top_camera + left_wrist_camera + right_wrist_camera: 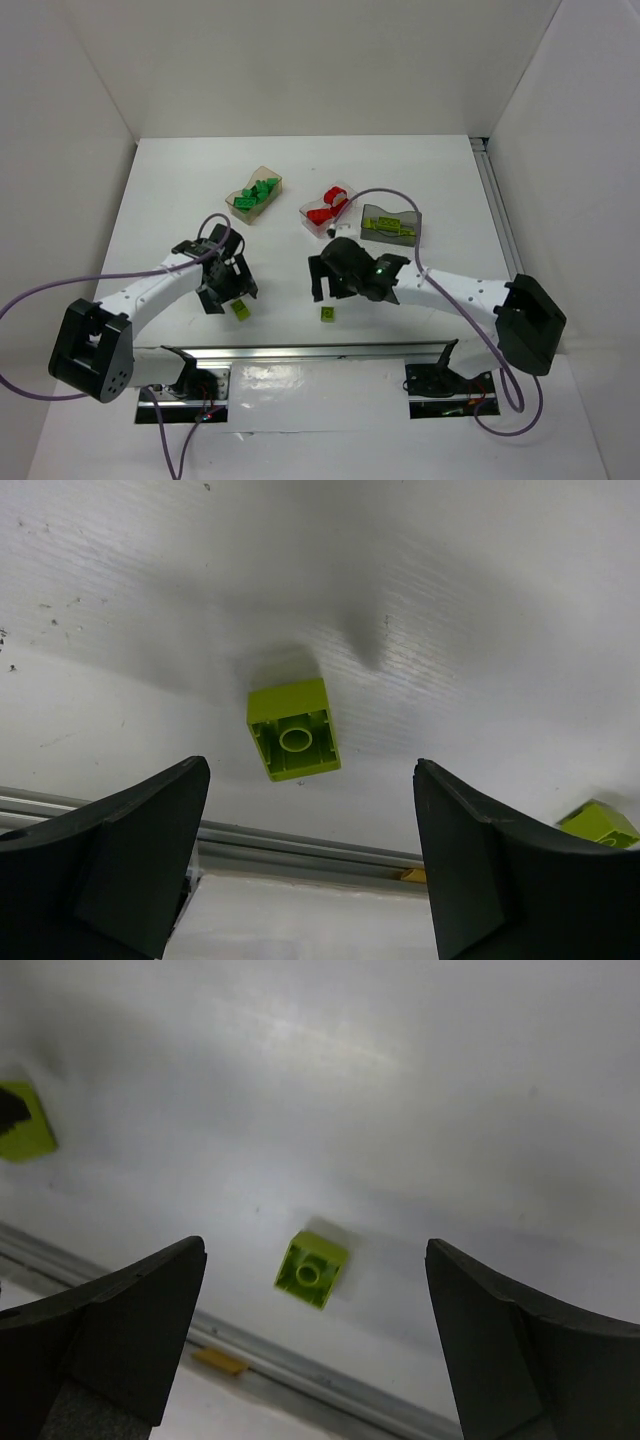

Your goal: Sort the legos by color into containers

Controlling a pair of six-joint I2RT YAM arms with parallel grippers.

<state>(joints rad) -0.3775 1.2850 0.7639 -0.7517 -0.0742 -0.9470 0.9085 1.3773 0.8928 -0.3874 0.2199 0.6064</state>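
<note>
The left arm stretches from its base at the near left toward the middle of the worktop, with the left end effector (pixel 230 297) pointed down at the surface. The right arm reaches in from the near right, and the right end effector (pixel 331 291) is angled down in the same way. Both end effectors have their jaws spread wide and hold nothing.

The white worktop (pixel 300 165) is boxed in by plain white walls (pixel 300 70), and a metal rail (pixel 330 350) runs along its near edge.

One small yellow-green studded plastic brick (pixel 293 730) lies on the surface between the left fingers (pixel 130 850), touching neither. A second yellow-green brick (pixel 313 1269) lies below and just nearer than the right fingers (pixel 110 1330), not yet between them.

Farther back sit three trays:
- a tan tray (pixel 268 172) holding dark green bricks (pixel 257 192)
- a clear plastic tray (pixel 352 190) holding red bricks (pixel 322 213)
- a smoky grey tray (pixel 412 222) holding more yellow-green pieces (pixel 385 226)
</note>
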